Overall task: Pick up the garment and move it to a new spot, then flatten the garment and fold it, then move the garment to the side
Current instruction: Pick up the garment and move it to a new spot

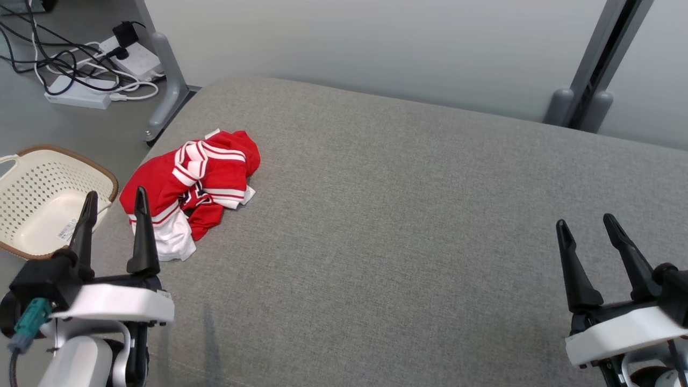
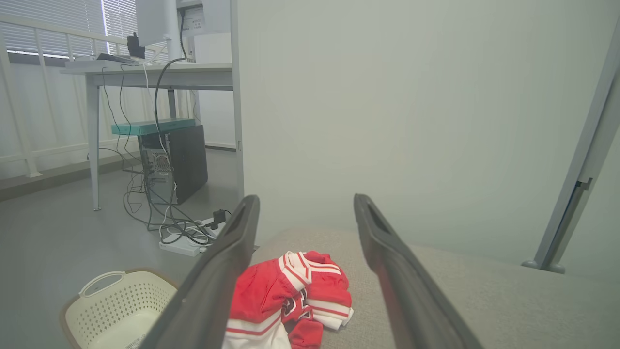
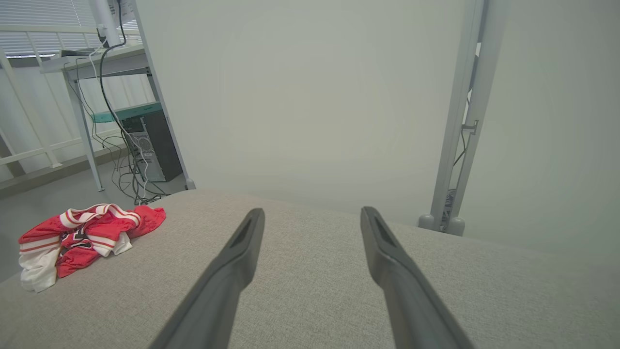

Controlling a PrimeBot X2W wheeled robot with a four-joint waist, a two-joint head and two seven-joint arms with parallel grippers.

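The garment is a red and white jersey, crumpled in a heap near the left edge of the grey padded table. My left gripper stands open at the lower left, its fingertips just in front of the heap and apart from it. In the left wrist view the garment lies between and beyond the two spread fingers. My right gripper is open at the lower right, far from the cloth, nothing between its fingers. The right wrist view has the garment at far left.
A white perforated basket with a brown rim sits on the floor left of the table. Power strips and cables lie on the floor at the back left. A grey partition wall with post feet runs behind the table.
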